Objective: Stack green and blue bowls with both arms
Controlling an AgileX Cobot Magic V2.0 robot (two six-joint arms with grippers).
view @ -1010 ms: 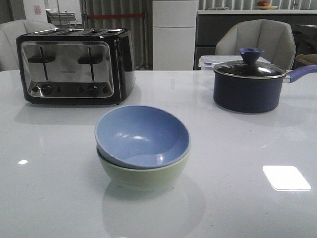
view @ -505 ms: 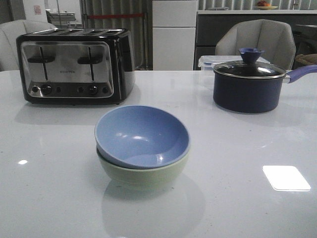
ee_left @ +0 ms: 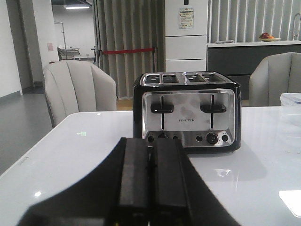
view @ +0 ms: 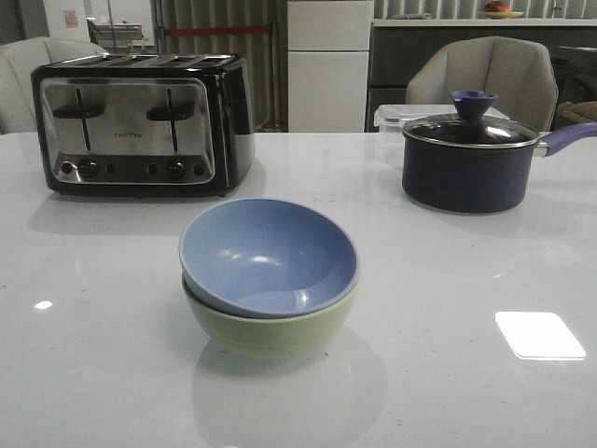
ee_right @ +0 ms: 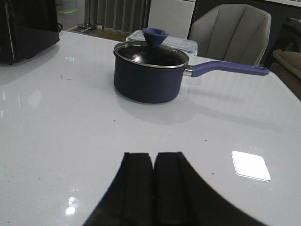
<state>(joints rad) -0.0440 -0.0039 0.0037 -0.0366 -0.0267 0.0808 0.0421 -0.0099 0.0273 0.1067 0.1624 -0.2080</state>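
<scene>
Two bowls sit nested at mid-table: blue bowl (view: pixel 269 254) inside green bowl (view: pixel 270 325), its rim tilted slightly, green showing below and at the right edge. Both stand on the white table (view: pixel 93 355) in front of the toaster (view: pixel 142 123), well apart from it.

Around: black-and-chrome four-slot toaster behind and left of the bowls. Navy saucepan (view: pixel 466 163) with glass lid and blue knob behind and right of them, handle pointing away from the toaster; a clear lidded container (view: pixel 396 116) just behind the pan. Nothing stands between bowls and either item.

Writing: small brand word on the toaster's chrome face in the left wrist view, too small to read with confidence.

Views: front view shows the bowls but neither gripper. Left wrist view shows left gripper (ee_left: pixel 151 183), fingers pressed together, empty, facing the toaster; no bowls. Right wrist view shows right gripper (ee_right: pixel 154 188), fingers likewise pressed together, empty, facing the saucepan.
</scene>
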